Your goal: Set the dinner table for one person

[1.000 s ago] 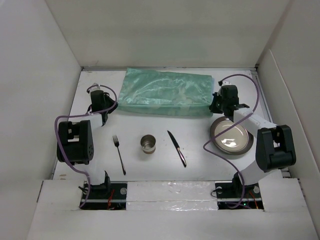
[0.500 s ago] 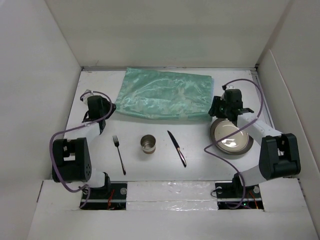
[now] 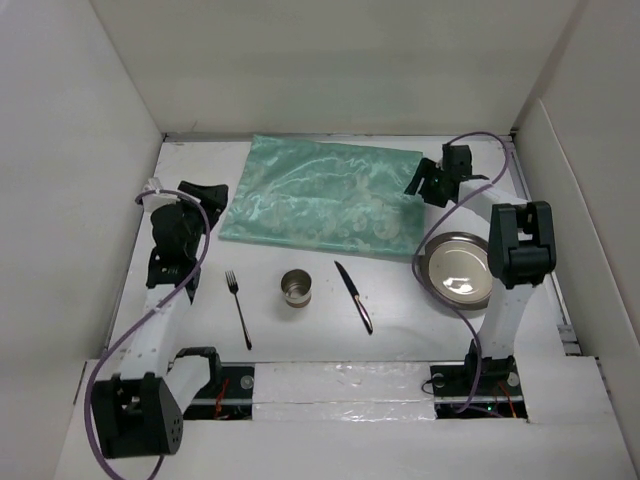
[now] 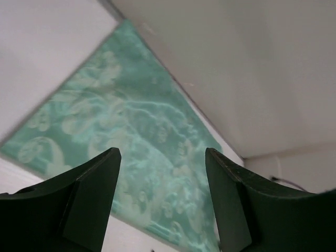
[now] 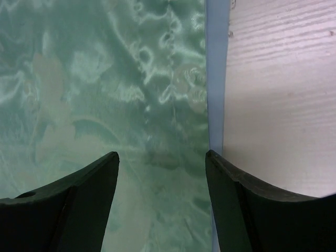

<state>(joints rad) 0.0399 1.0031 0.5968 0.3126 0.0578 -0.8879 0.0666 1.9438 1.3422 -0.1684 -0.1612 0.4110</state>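
Top view: dinner table [image 3: 300,340], white w/ white side panels, fills the frame. Green cloth [image 3: 320,200] lies flat at its 12 o'clock end. L gripper [image 3: 213,192] sits just off the cloth's 9 o'clock edge, jaws spread, nothing btwn them; the L wrist cam shows cloth past the gap. R gripper [image 3: 415,185] is over the cloth's 2 o'clock corner, jaws also apart and holding nothing; can't tell if it touches the fabric. Metal cup [image 3: 296,288] stands upright near the centre, fork [image 3: 238,308] at its 9 o'clock, knife [image 3: 353,296] at its 3 o'clock, both apart from it. Plate [image 3: 460,270] lies at the table's 3 o'clock, near the cloth's corner.
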